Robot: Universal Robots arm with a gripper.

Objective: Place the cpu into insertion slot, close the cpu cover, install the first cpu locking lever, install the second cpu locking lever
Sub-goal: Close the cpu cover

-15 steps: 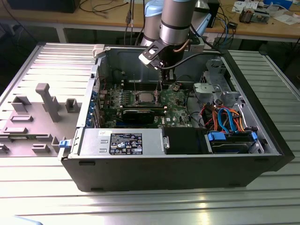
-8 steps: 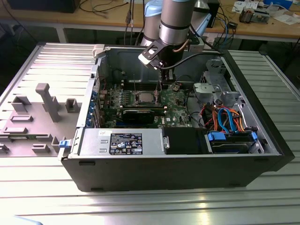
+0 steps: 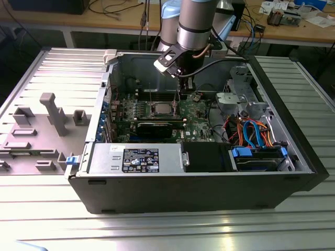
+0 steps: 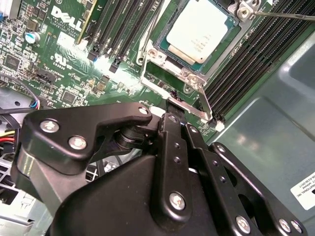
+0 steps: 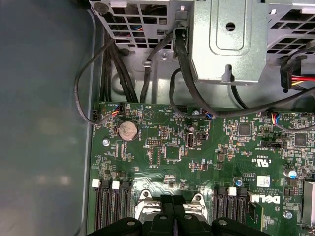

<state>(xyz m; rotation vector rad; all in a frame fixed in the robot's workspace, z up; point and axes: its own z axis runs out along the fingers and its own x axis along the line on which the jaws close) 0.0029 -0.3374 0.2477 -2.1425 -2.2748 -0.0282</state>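
tool (image 4: pixel 171 104) – black fingers drawn together, any hold cannot be told | tip just beside thin silvery square cpu cover (image 4: pixel 156 53) | small silver-topped square cpu (image 4: pixel 199 29) – framed inside cover, on green motherboard (image 4: pixel 74 73)

In the second wrist view the gripper (image 4: pixel 172 112) is hiding much of the board (image 4: pixel 64 59), and the picture's edge is cutting off one corner of the cpu. In the exterior view the slot (image 3: pixel 152 111) is showing too small for telling how the cover is lying
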